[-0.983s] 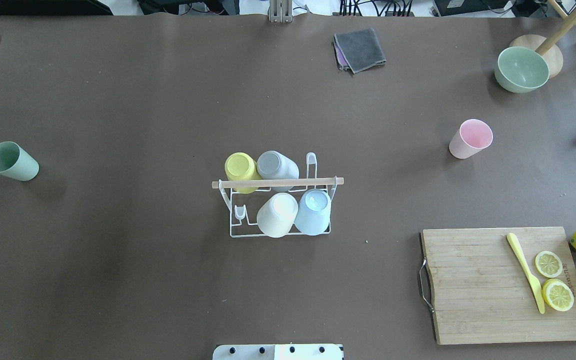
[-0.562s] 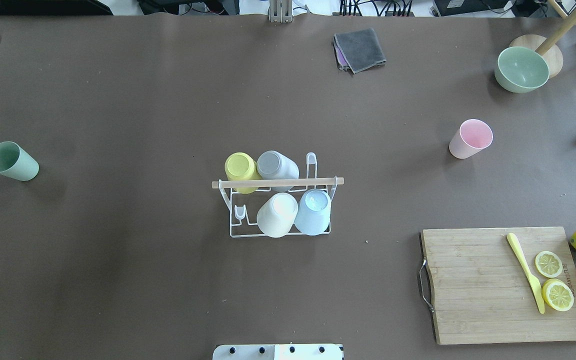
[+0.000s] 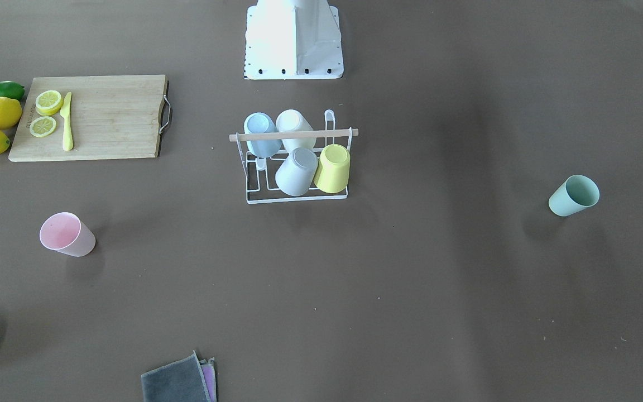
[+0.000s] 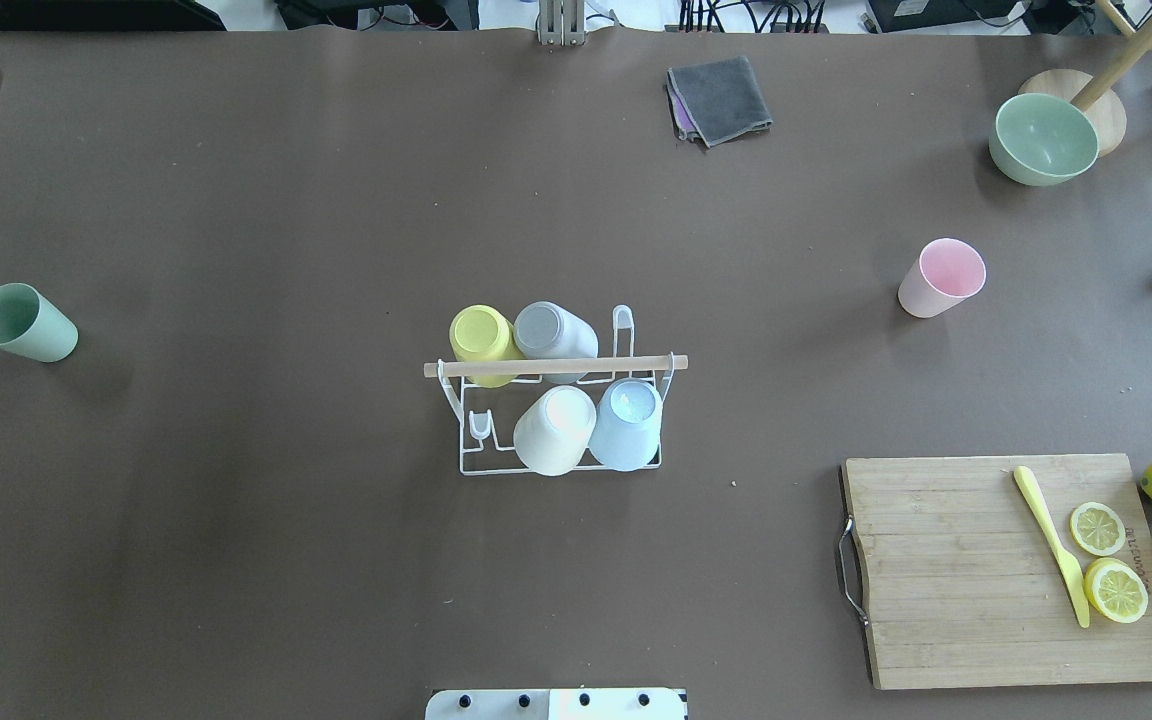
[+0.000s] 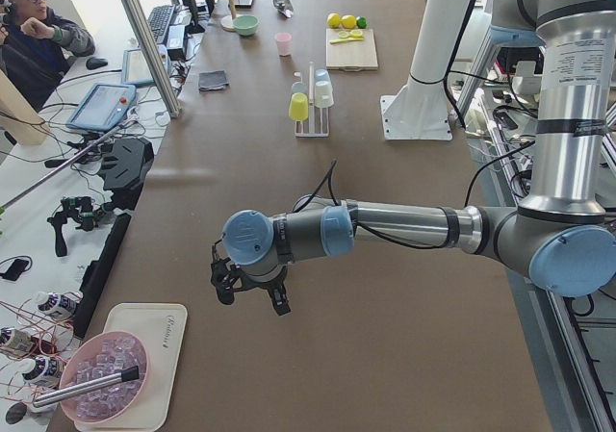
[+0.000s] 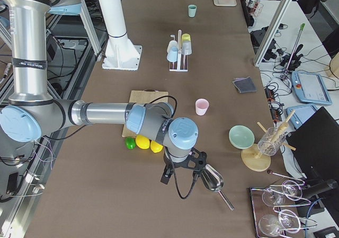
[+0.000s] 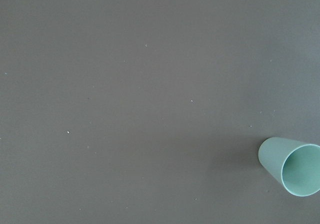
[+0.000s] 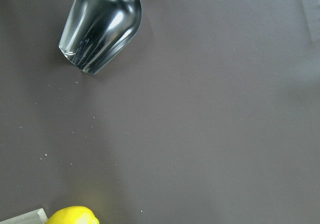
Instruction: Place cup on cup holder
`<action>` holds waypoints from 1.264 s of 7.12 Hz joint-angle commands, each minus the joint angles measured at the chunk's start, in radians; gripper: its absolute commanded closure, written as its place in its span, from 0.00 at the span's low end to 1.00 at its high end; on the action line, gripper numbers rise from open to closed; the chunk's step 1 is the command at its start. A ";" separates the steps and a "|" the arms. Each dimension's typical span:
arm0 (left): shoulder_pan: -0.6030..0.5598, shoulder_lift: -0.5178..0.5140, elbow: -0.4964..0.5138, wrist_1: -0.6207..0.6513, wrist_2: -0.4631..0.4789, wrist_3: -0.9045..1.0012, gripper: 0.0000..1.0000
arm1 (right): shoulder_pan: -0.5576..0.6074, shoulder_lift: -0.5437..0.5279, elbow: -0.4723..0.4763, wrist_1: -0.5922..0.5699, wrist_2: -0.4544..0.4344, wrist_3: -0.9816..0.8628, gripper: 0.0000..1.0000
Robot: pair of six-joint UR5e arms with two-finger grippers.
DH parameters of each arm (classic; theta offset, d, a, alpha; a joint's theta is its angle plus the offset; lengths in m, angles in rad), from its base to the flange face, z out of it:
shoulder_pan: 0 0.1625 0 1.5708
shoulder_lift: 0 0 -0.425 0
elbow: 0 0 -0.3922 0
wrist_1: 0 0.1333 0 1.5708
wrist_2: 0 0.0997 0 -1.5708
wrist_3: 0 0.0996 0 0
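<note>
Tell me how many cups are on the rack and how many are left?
Four are done: the yellow cup, grey cup, white cup and blue cup sit on the cup holder. Nothing is in hand: the left gripper and right gripper carry no cup. Still to go: the green cup and pink cup, on the table.
</note>
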 commanded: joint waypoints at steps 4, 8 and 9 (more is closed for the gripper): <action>-0.026 -0.142 0.262 0.025 -0.159 -0.045 0.02 | -0.001 -0.002 0.005 0.002 0.008 0.000 0.00; -0.011 -0.187 0.313 0.022 -0.148 -0.042 0.02 | -0.001 0.011 0.009 0.000 0.057 0.005 0.00; -0.002 -0.170 0.313 -0.010 -0.112 -0.031 0.02 | -0.001 0.014 0.011 0.000 0.101 0.008 0.00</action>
